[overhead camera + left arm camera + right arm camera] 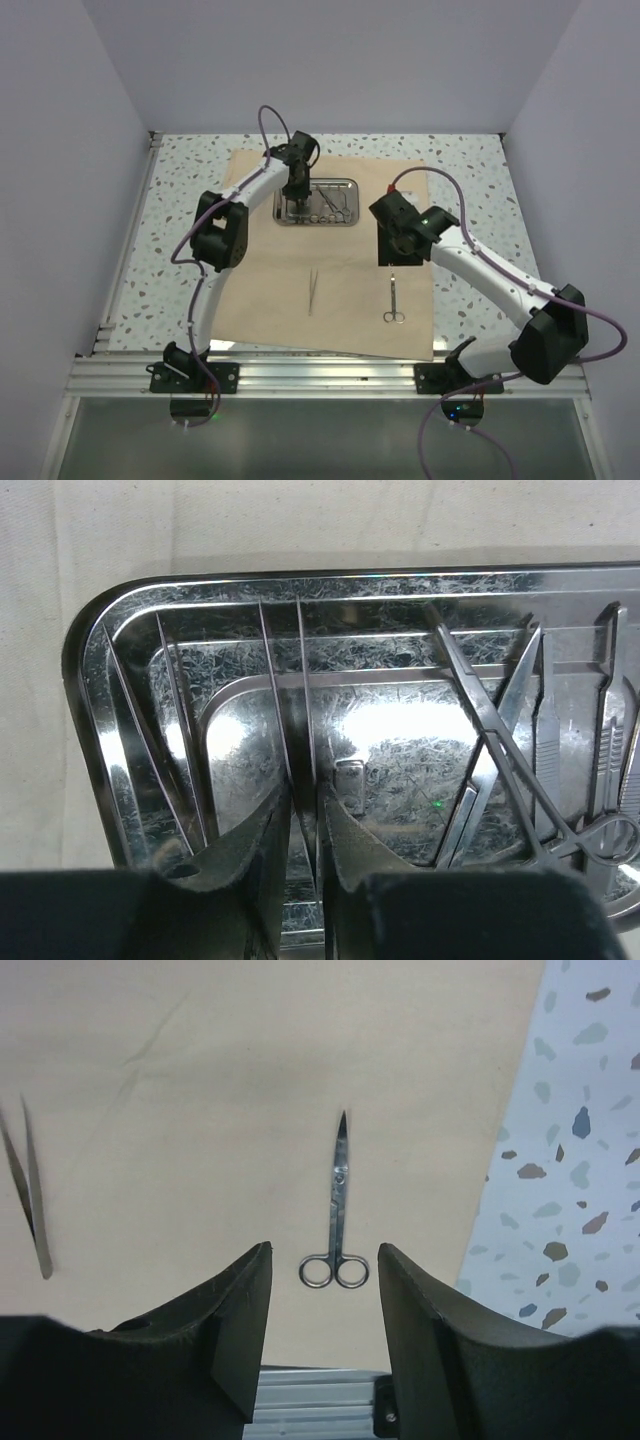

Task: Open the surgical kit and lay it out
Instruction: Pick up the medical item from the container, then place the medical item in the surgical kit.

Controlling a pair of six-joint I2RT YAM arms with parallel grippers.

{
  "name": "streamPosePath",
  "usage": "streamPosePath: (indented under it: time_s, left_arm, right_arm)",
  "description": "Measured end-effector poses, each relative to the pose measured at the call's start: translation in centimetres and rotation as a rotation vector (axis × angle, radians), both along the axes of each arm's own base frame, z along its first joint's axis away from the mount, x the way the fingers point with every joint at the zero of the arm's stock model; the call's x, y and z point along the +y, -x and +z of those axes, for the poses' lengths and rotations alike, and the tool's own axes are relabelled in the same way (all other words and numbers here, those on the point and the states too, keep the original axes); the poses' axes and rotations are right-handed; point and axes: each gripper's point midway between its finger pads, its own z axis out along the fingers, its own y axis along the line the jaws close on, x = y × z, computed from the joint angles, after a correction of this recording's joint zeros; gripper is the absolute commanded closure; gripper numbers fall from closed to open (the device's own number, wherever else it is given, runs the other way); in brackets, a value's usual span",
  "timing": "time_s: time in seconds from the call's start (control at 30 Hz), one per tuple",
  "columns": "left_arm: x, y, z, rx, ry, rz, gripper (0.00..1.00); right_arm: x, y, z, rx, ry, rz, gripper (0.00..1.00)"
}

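Tweezers in tray pinched by narrow left gripper; right gripper wide above scissors.

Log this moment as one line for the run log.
left gripper: in steel tray, straddling tweezers, grip unclear | right gripper: open near scissors on cloth wrap

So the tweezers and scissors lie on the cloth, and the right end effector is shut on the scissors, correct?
No. The right end effector is open and clear of the scissors, which lie free on the cloth; the right wrist view shows it. The tweezers do lie on the cloth too.
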Motion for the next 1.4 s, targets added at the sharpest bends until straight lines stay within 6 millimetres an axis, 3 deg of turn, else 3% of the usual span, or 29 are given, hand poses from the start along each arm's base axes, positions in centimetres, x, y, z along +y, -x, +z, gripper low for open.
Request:
streamPosePath:
  time_s: [0.2,0.4,0.5,0.6,0.67,0.8,0.93,1.0,1.13,1.27,1.3,1.37,1.4]
  left_arm:
    - [-0.1,-0.2,0.2,-0.009,-0.003,0.002,1.00]
    - [-0.1,-0.1,0.2,-0.009,0.002,-0.001,1.00]
    - [0.2,1.7,0.6,0.027,0.011,-0.012,1.00]
    - [0.5,4.0,2.3,0.054,0.030,-0.021,1.00]
    - [0.6,5.8,4.6,0.051,0.057,-0.027,1.00]
    - [0.1,10.1,10.2,0.004,0.137,-0.046,1.00]
    - [-1.7,14.8,13.5,-0.011,0.226,-0.091,1.00]
    - [-2.6,17.2,13.4,0.015,0.254,-0.113,1.00]
    - [-3.1,21.0,10.5,0.119,0.252,-0.119,1.00]
    - [-2.3,23.3,7.4,0.210,0.223,-0.088,0.95]
    - [-2.2,23.8,6.9,0.224,0.216,-0.084,0.81]
    - [-2.0,24.2,6.2,0.240,0.212,-0.073,0.66]
    - [-1.9,24.3,6.0,0.244,0.212,-0.068,0.49]
  right_arm:
    - [2.8,-4.1,2.5,-0.055,-0.008,0.049,0.50]
    - [8.9,-12.5,5.1,-0.159,-0.049,0.104,0.48]
    - [11.8,-16.5,5.0,-0.198,-0.062,0.120,0.48]
    - [13.9,-19.5,3.5,-0.204,-0.059,0.131,0.48]
    - [14.7,-21.0,2.3,-0.198,-0.053,0.130,0.48]
    - [15.1,-23.0,-0.9,-0.170,-0.037,0.117,0.49]
    - [14.6,-24.3,-4.7,-0.121,-0.009,0.098,0.50]
    - [14.2,-24.8,-6.6,-0.096,0.004,0.089,0.50]
    - [13.8,-25.0,-10.1,-0.046,0.021,0.083,0.51]
    - [14.5,-25.9,-9.7,-0.074,-0.006,0.084,0.52]
    - [14.5,-26.0,-9.7,-0.078,-0.009,0.083,0.53]
    - [14.8,-26.3,-10.0,-0.085,-0.017,0.081,0.56]
    - [14.9,-26.5,-10.0,-0.092,-0.022,0.080,0.58]
